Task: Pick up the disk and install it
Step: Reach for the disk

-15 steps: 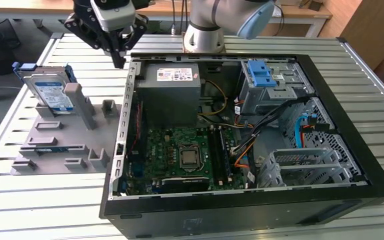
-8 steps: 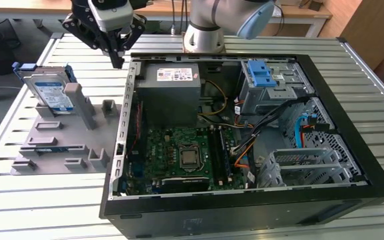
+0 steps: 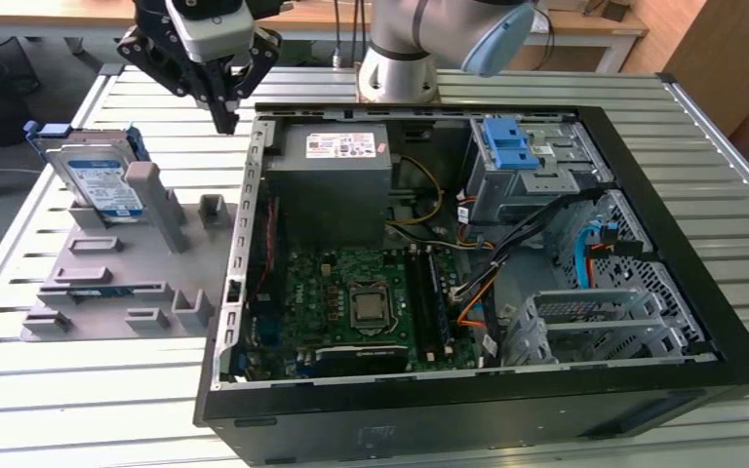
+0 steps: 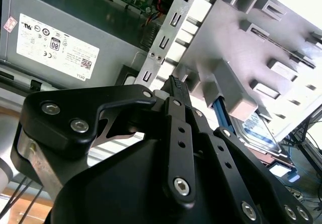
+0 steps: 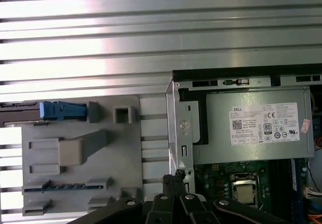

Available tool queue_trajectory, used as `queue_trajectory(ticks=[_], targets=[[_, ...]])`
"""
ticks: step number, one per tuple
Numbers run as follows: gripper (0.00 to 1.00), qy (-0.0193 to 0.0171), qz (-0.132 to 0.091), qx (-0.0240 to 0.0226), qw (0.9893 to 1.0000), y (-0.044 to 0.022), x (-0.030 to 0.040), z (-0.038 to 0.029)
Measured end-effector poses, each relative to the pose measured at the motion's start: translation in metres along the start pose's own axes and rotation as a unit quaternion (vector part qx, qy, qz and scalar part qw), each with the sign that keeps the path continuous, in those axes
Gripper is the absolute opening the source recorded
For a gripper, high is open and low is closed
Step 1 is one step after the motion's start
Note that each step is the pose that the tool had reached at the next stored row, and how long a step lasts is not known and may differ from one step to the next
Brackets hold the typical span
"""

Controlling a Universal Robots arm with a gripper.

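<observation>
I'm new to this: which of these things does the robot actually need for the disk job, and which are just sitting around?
For the job: disk, open computer case.
Just sitting there: grey fixture block, power supply, motherboard.

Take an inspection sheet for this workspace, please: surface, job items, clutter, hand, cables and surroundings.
Surface: slatted metal table, carrying the fixture and the computer.
Job's things: disk stands tilted in the grey fixture block, at the exterior view's left; open computer case beside it, drive cage with blue latch inside.
Clutter: nothing seen.
Hand: hand shut, empty, above the gap between fixture block and case.
Cables: bundled wires inside the case.
Surroundings: wooden desk behind the table.
</observation>
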State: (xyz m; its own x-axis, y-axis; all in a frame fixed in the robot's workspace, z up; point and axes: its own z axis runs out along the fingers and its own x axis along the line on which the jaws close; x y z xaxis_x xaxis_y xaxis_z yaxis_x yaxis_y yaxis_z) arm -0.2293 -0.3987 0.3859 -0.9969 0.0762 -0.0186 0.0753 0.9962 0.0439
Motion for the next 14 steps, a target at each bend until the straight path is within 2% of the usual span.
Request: queue_trajectory(ticks=[14], targets=[[0.11, 0.0002, 0.000, 0.0000, 1.0000, -0.0005, 0.0061, 0.0005]])
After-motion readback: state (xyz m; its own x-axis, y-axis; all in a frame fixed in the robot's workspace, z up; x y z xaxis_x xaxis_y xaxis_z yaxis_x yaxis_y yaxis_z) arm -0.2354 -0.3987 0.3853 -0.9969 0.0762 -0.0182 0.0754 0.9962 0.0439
